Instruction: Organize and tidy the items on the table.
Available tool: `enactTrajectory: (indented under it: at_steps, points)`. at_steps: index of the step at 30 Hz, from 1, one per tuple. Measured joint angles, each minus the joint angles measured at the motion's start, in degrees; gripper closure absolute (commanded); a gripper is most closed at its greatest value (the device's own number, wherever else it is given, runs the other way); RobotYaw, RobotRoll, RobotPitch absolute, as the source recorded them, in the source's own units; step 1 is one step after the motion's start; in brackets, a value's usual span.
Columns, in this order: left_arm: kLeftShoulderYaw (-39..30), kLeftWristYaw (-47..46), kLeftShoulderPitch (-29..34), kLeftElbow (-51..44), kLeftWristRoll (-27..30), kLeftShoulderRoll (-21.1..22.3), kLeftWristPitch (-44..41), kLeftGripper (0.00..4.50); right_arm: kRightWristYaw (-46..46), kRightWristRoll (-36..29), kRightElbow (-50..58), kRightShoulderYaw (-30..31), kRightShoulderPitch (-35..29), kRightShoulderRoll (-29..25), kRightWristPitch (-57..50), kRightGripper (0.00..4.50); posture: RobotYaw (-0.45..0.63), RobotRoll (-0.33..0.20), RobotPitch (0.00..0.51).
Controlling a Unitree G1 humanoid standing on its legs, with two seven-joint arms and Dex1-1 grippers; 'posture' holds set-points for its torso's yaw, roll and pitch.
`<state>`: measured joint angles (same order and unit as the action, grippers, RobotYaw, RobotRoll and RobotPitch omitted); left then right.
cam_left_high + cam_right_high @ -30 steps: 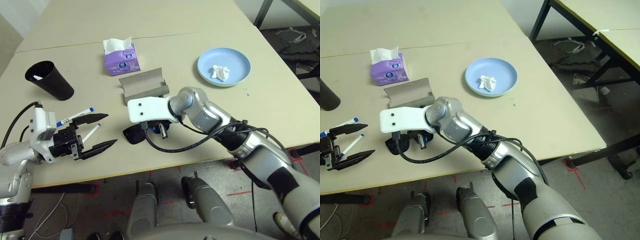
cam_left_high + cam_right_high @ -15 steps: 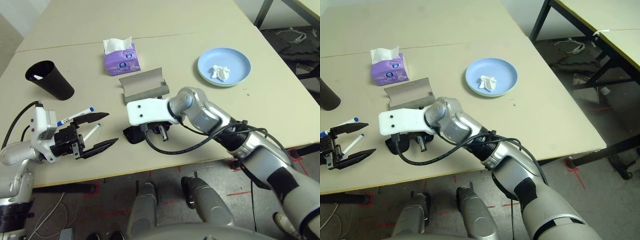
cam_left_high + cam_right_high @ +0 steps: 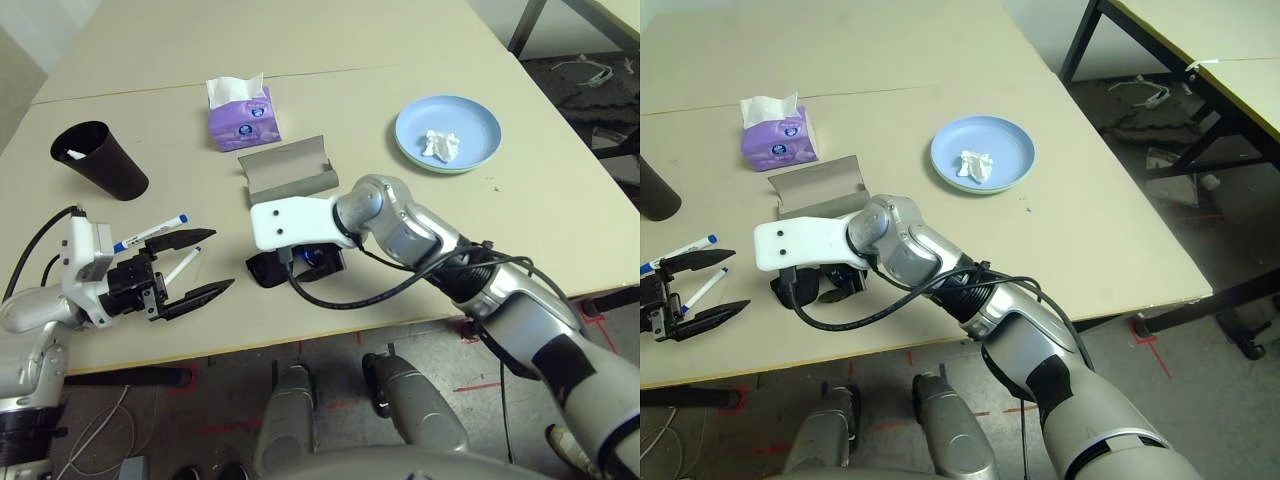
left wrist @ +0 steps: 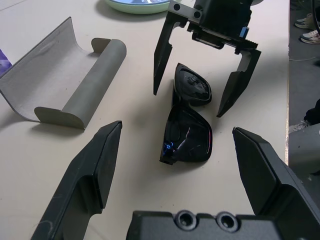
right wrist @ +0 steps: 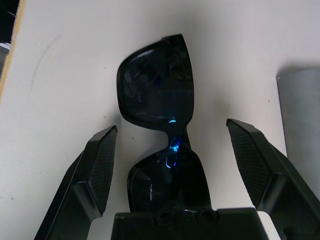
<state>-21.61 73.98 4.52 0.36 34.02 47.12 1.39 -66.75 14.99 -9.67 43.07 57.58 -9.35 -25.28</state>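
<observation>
Black sunglasses [image 5: 155,90] lie flat on the beige table [image 3: 520,220], just in front of the open grey glasses case [image 3: 290,170]. My right gripper [image 4: 189,102] stands open over them, one finger on each side, touching neither lens. My left gripper [image 3: 220,258] is open near the table's left front, pointing toward the sunglasses [image 4: 187,130]. One white blue-capped marker [image 3: 150,231] lies beside its far finger, a second marker [image 3: 183,265] between its fingers on the table. A black cup [image 3: 100,160] stands at the far left. The blue plate [image 3: 447,133] holds a crumpled white tissue [image 3: 439,145].
A purple tissue box [image 3: 241,112] stands behind the glasses case. The table's front edge runs just below both grippers, and a seam line crosses the far part of the table. Another table's legs and cables show on the floor at the far right.
My right gripper's fingers have spread from shut to wide open over the sunglasses, which stay on the table. The left arm has not moved.
</observation>
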Motion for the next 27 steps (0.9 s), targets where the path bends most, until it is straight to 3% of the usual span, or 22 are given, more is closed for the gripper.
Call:
enactTrajectory:
  at_steps: [12,14,17,25,27]
  points:
    - [0.0,-0.36,0.1,-0.45,0.01,-0.09,0.0,0.0,-0.07,1.16,-0.51,0.16,-0.36,-0.33,1.09,0.03,-0.11,0.0,0.228]
    - [0.0,-0.48,0.1,-0.45,0.01,-0.26,0.01,0.0,-0.2,1.17,-0.52,0.23,-0.37,-0.33,1.1,0.27,-0.11,0.0,0.228]
    - [0.0,-0.59,0.09,-0.45,0.01,-0.38,0.02,0.0,-0.43,1.16,-0.51,0.29,-0.43,-0.34,1.09,1.03,-0.11,0.0,0.229]
    - [0.0,-1.16,-1.02,-0.57,0.13,-0.89,0.17,0.0,-1.06,1.12,0.3,0.21,-0.98,-0.47,0.87,4.02,-0.11,0.0,0.224]
    - [0.0,-1.54,-1.66,-1.1,0.21,-0.89,0.08,0.0,-1.37,1.05,0.53,-0.16,-0.97,-0.53,0.72,4.28,-0.11,0.0,0.222]
